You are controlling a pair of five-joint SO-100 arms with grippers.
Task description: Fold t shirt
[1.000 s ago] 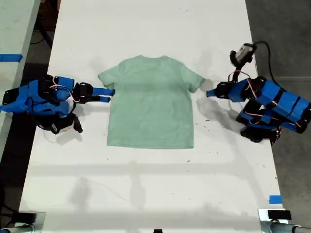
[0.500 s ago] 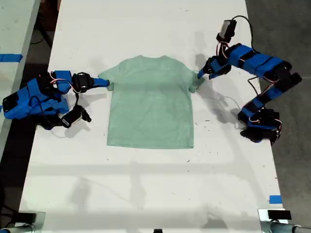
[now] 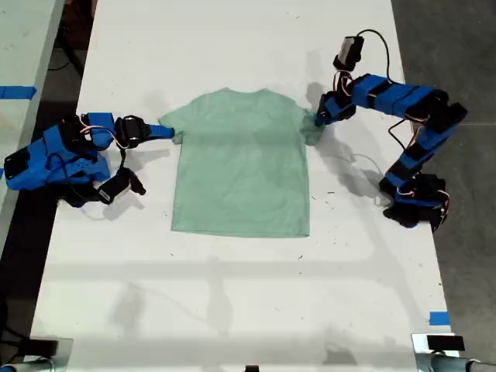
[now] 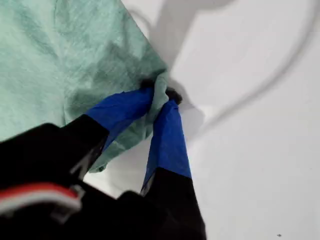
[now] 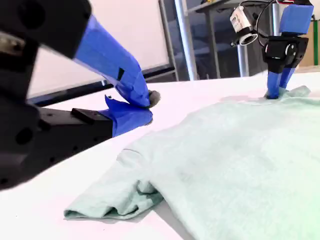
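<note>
The soft mint shirt [image 3: 240, 163] lies flat on the white surface [image 3: 232, 294]. My first tool [image 4: 161, 100] pinches its bunched sleeve; my second tool [image 5: 142, 107] is closed, empty.

T shirt [image 3: 242, 167]: matt heathered mint cloth. Table [image 3: 232, 294]: smooth matt white.

It looked like a robotics lab or workshop. A long white table [image 3: 232, 310] carried blue tape markers [image 3: 439, 318] at its edge; beyond the table stood metal stand legs [image 5: 182, 37], another workbench [image 3: 19, 46] and dark flooring [image 3: 449, 46].
</note>
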